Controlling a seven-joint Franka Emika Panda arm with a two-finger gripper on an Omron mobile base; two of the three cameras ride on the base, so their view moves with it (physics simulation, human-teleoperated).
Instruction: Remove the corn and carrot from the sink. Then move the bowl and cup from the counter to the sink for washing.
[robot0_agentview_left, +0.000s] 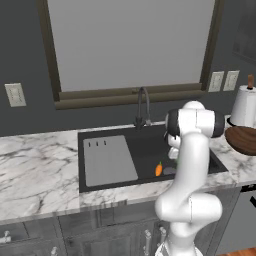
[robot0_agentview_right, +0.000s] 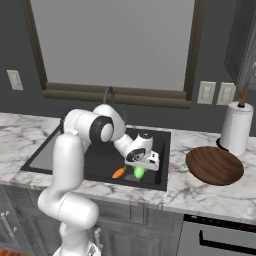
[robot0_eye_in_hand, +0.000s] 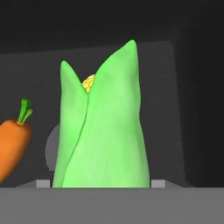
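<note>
While the arm bends down into the sink (robot0_agentview_right: 161, 150), its gripper (robot0_agentview_right: 141, 169) hangs low over the dark basin floor, right at the corn (robot0_agentview_right: 139, 172). From the hand's own camera the corn (robot0_eye_in_hand: 103, 127) looms large, a green husk split at the top with a bit of yellow kernel peeking out, and a small grey finger tip (robot0_eye_in_hand: 43, 183) shows at each side of its base. The jaws stand fairly wide, on either side of the husk; whether they actually press on it I cannot tell. The carrot (robot0_agentview_right: 118, 173) lies just beside the corn, orange with a little green top, near the front wall of the basin (from the left side it sits close to the round drain (robot0_agentview_left: 170, 170)). The grey drainboard (robot0_agentview_left: 108, 161) fills the left part of the sink, and the curved faucet (robot0_agentview_left: 143, 107) stands behind it. On the marble counter (robot0_agentview_right: 200, 192) to the right of the sink rests the brown wooden bowl (robot0_agentview_right: 215, 165), with a paper towel roll (robot0_agentview_right: 235, 127) just behind it.
</note>
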